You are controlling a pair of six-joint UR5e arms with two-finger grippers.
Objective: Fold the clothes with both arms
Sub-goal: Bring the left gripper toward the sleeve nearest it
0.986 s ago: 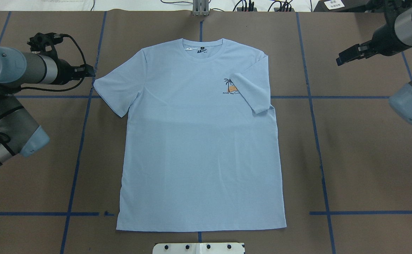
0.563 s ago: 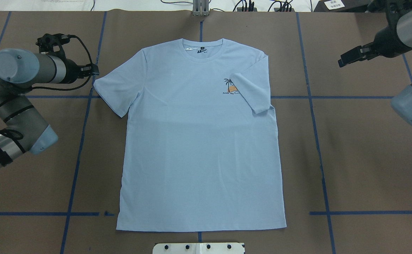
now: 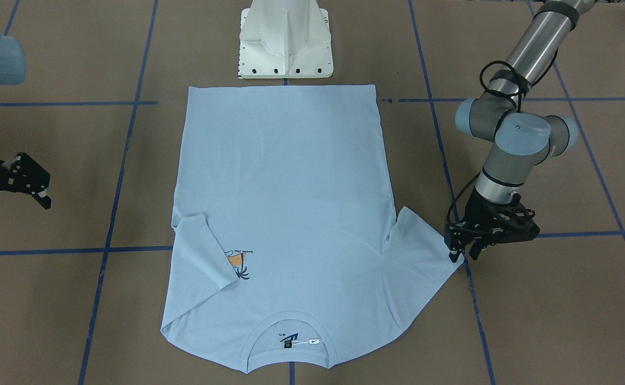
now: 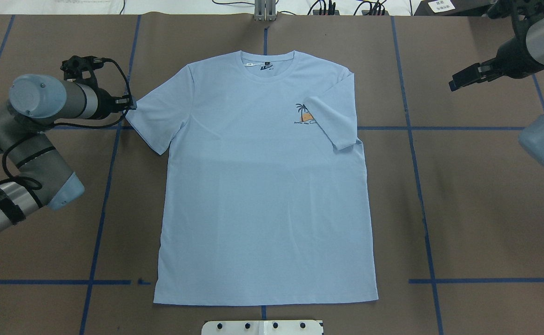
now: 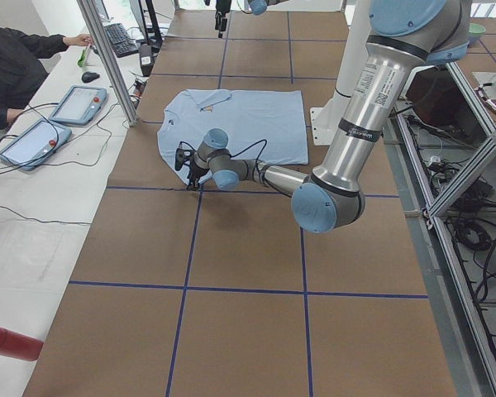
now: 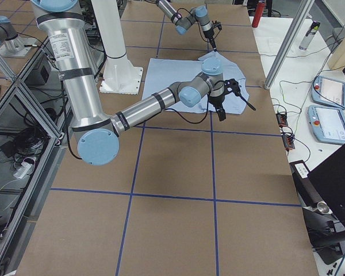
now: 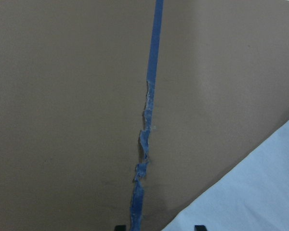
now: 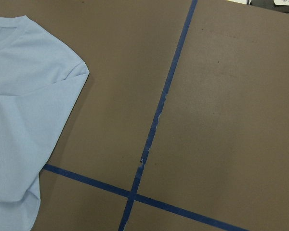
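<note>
**A:** Where are the left fingers (image 3: 454,248) sitting?

**B:** They are hanging low at the far left of the bench (image 4: 486,209), spread a moderate way apart and gripping nothing. The left sleeve (image 4: 153,118) of the T-shirt (image 4: 262,195) is lying with its tip right at them. In the left wrist view the sleeve's edge is reaching into the gap between the two tips. I cannot tell whether they are touching the cloth.

**A:** And the T-shirt itself?

**B:** It is lying flat, chest up, in the middle of the bench, across the blue tape lines (image 4: 462,128). Its long axis is running near to far. The hem is lying at the near end, just beyond the white pedestal base (image 4: 262,327). The collar (image 4: 267,55), with the dark neck label (image 4: 266,66), is pointing to the far edge. The left sleeve is spreading out flat. The right sleeve (image 4: 334,123) is lying folded in over the chest, its edge touching the palm print (image 4: 304,114).

**A:** What are the right fingers (image 3: 39,197) doing?

**B:** They are hovering over bare bench at the far right, well apart from the shirt. They are spread wide and holding nothing. The right wrist view is showing the shirt's right shoulder, folded sleeve and part of the collar and print at its left edge.
</note>
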